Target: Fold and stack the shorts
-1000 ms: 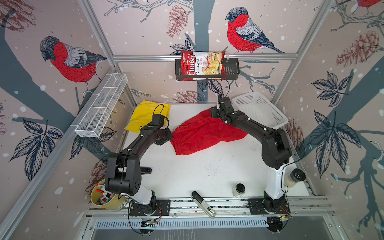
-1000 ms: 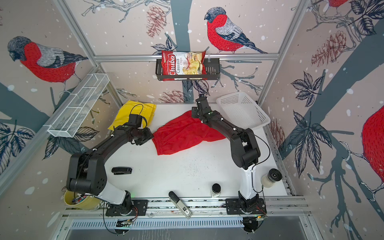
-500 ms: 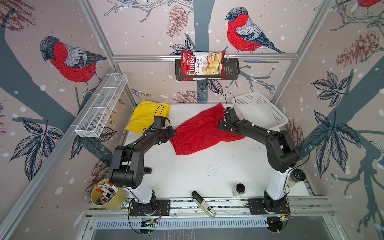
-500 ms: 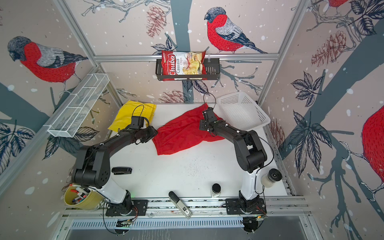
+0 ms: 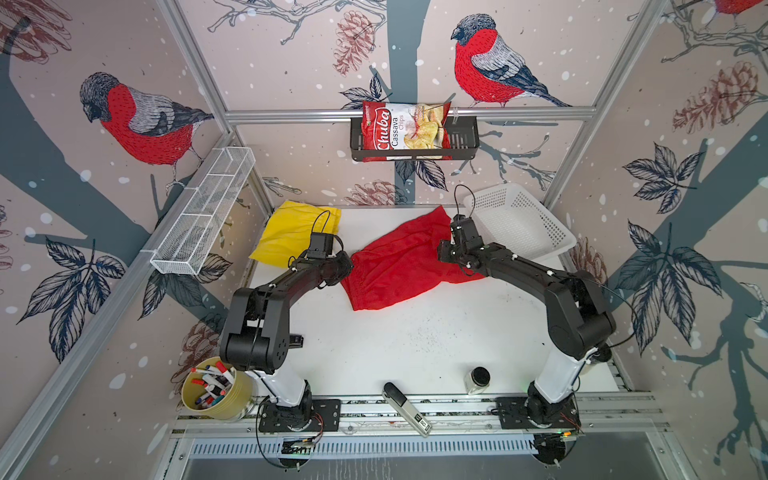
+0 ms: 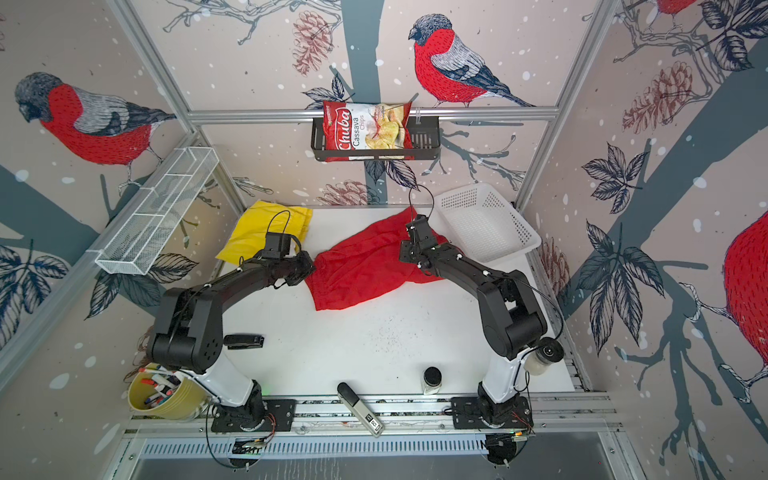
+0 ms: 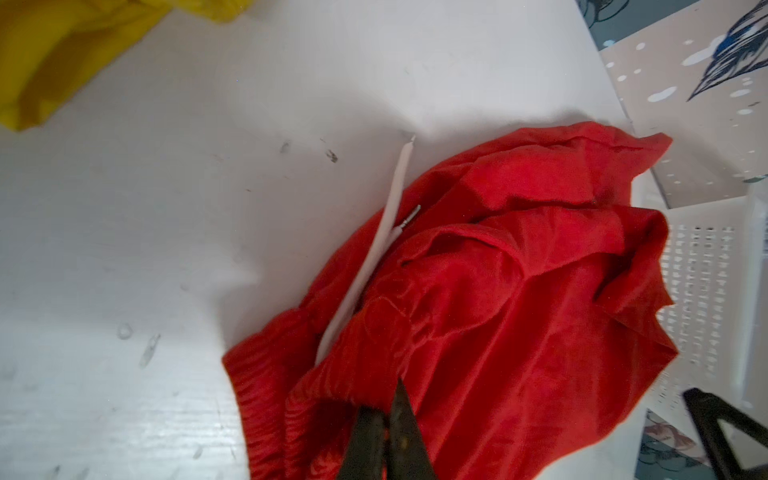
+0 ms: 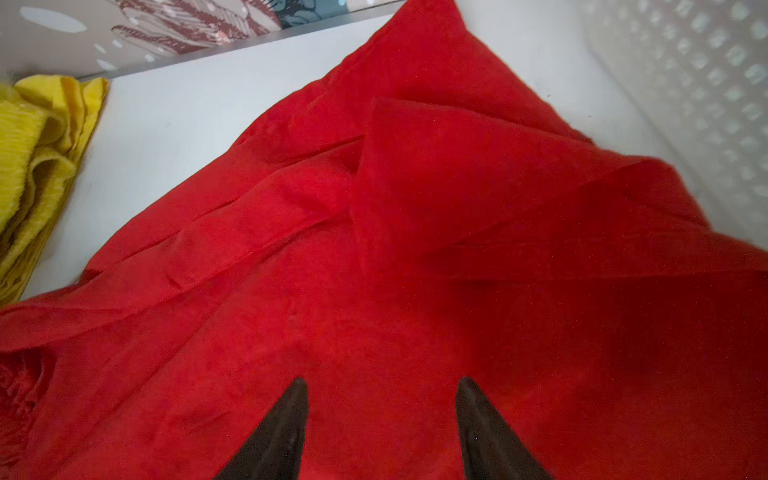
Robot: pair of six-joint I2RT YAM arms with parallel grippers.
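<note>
Front of the counter (image 5: pixel 395 345): small jar (image 5: pixel 478 379) w/ dark lid. A yellow cup (image 5: pixel 216 390) of markers stands just off the front-left corner.

Mid-counter: red shorts (image 5: pixel 395 266), crumpled, spread btwn the two arms, not folded. The left claw (image 7: pixel 388 405) is pinched tight on the gathered waistband at the shorts' left edge. A white drawstring (image 7: pixel 374 257) runs along the waistband & out onto the counter. The right claw (image 8: pixel 382 382) sits low over the shorts' right part, fingers apart, red cloth below the gap.

Farther back, left corner: yellow shorts (image 5: pixel 291 232), folded, apart from the red pair. Back right: white basket (image 5: pixel 557 245), w/ the red hem near its rim. Back wall: chips bag (image 5: pixel 403 129) in a black rack (image 5: pixel 463 133).
</note>
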